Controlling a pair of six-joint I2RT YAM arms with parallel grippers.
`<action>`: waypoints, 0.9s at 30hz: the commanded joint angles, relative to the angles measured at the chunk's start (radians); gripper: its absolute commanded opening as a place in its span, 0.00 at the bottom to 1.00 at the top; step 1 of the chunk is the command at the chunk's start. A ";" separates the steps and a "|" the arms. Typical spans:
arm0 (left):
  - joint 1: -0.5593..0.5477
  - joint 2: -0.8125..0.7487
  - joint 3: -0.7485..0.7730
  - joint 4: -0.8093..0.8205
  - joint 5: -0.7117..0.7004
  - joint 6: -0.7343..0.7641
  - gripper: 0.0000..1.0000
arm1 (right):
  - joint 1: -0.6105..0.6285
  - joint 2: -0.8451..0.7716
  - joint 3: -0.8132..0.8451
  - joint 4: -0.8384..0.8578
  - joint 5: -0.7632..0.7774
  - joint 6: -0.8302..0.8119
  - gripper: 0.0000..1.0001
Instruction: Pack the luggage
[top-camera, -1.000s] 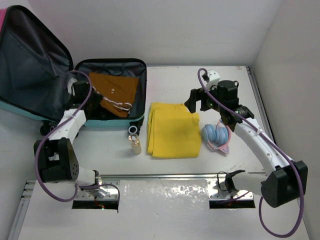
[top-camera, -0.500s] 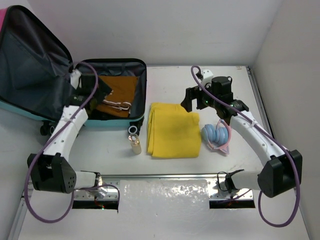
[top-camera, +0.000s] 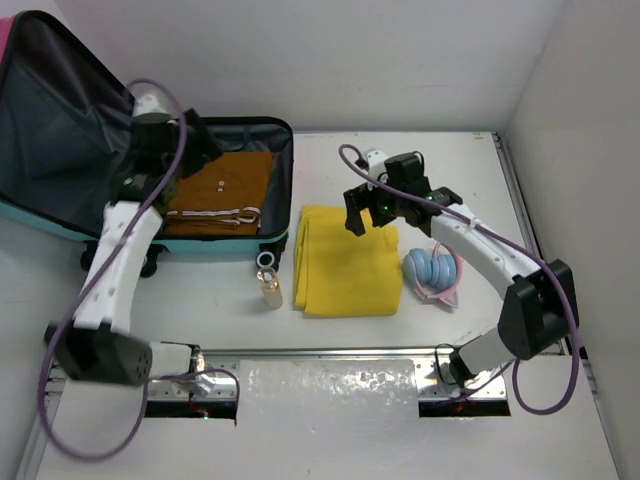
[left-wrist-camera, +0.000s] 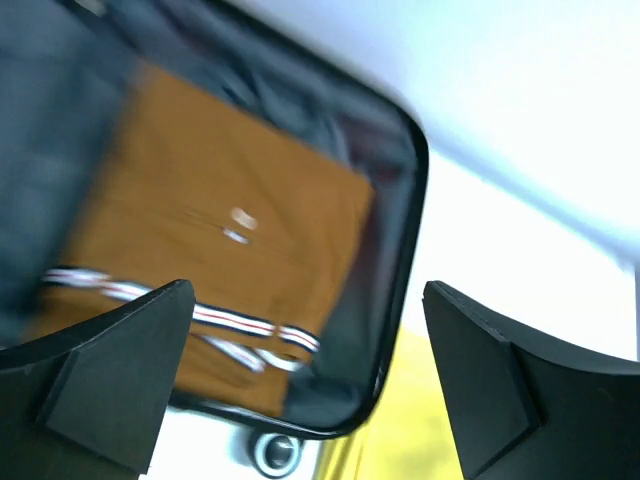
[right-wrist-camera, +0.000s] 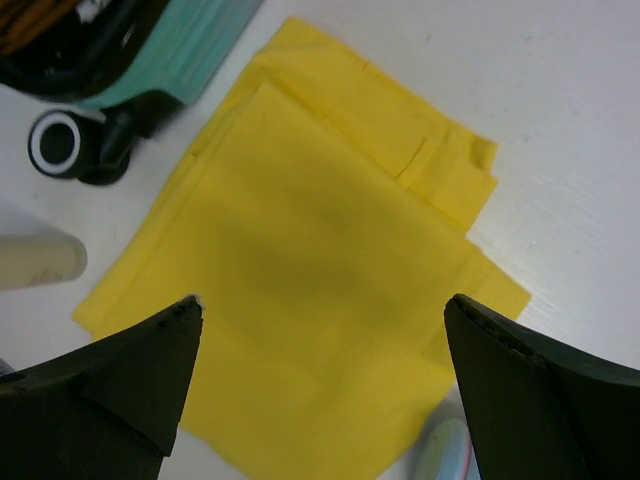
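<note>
The luggage (top-camera: 285, 140) lies open at the left, its lid (top-camera: 60, 120) propped up and dark lining showing. A brown garment (top-camera: 225, 185) with a striped band lies flat in its base. My left gripper (top-camera: 200, 145) hovers open above that base with nothing between its fingers; the left wrist view shows the brown garment (left-wrist-camera: 230, 230) and the luggage rim (left-wrist-camera: 405, 250) below the left gripper (left-wrist-camera: 308, 288). A folded yellow cloth (top-camera: 345, 260) lies on the table to the right of the luggage. My right gripper (top-camera: 367, 218) hangs open over the yellow cloth (right-wrist-camera: 320, 250), apart from it.
A small beige bottle (top-camera: 269, 288) stands near a luggage wheel (top-camera: 265, 260). Blue headphones (top-camera: 432, 272) with a pink band lie right of the yellow cloth. White walls close in the back and the right side.
My left gripper opened, let go of the brown garment and rose back toward the lid; the garment now lies flat. My right gripper moved left over the yellow cloth.
</note>
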 joint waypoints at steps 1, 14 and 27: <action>0.001 0.205 -0.100 0.119 0.309 -0.024 0.92 | 0.017 0.020 0.016 -0.025 0.043 -0.013 0.99; -0.021 0.268 -0.221 0.187 0.176 -0.105 0.96 | 0.302 -0.056 -0.213 -0.030 0.185 -0.098 0.99; 0.013 0.189 -0.189 0.093 0.060 -0.104 0.99 | 0.522 0.061 -0.233 -0.098 0.262 -0.308 0.98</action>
